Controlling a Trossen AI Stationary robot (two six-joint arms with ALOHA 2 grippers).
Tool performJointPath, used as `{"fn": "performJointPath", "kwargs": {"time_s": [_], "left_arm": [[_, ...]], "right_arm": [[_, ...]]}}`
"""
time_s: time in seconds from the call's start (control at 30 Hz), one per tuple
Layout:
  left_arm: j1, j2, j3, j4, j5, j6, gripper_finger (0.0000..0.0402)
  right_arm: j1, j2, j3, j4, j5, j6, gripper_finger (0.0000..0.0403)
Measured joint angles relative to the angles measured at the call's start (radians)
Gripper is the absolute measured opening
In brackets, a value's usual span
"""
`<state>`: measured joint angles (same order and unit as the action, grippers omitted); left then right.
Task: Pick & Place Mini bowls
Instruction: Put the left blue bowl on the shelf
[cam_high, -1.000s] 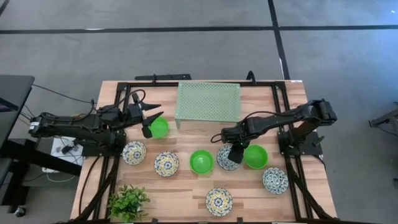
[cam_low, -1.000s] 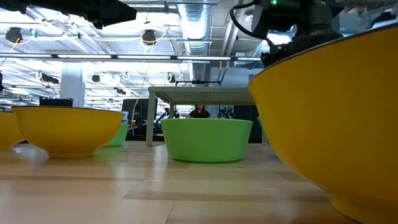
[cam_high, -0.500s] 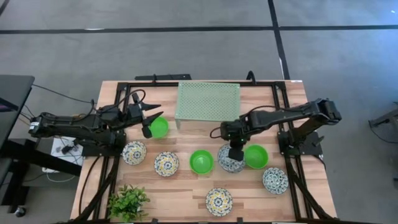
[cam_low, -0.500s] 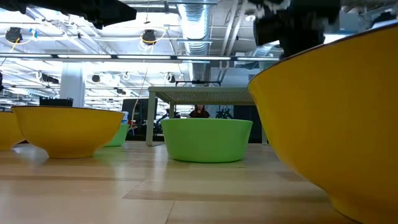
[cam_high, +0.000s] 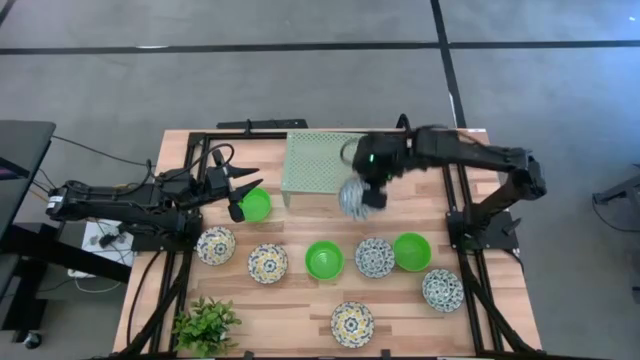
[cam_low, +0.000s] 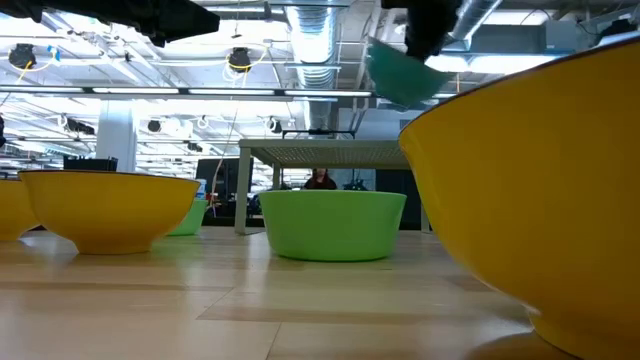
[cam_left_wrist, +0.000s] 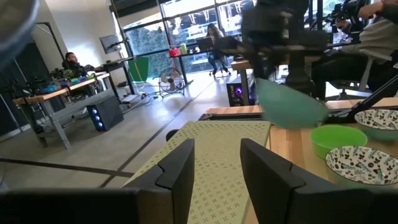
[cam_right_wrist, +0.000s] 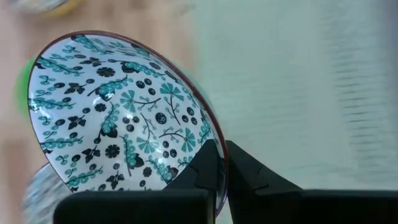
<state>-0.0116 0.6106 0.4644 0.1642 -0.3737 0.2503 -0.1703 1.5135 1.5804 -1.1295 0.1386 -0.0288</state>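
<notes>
**A:** Where's the white bowl with the teal floral pattern (cam_right_wrist: 124, 118) right now?

**B:** Off the table, tilted, its rim pinched tight in the right gripper (cam_high: 366, 193), just beside the near edge of the pale green perforated rack (cam_high: 320, 160).

**A:** And the left gripper (cam_high: 243, 189)?

**B:** Beside the rack's other end, fingers spread apart with nothing between them, right above a plain bright green bowl (cam_high: 257, 206) sitting on the wooden table (cam_high: 300, 310).
</notes>
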Motion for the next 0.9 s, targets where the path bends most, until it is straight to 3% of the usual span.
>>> {"fn": "performJointPath", "kwargs": {"time_s": [0.33,0.43,0.57,0.9], "left_arm": [[0.000,0.000,0.000,-0.002,0.000,-0.004,0.0131],[0.000,0.000,0.000,-0.003,0.000,-0.004,0.0131],[0.000,0.000,0.000,-0.009,0.000,-0.004,0.0131],[0.000,0.001,0.000,-0.015,0.000,-0.004,0.0131]], "right_arm": [[-0.340,0.005,0.050,-0.088,-0.010,0.283,0.0009],[-0.404,0.017,0.049,-0.116,-0.081,0.290,0.0008],[-0.439,0.040,0.048,-0.129,-0.206,0.293,0.0007],[-0.440,0.164,0.048,-0.228,-0.228,0.261,0.0006]]}}
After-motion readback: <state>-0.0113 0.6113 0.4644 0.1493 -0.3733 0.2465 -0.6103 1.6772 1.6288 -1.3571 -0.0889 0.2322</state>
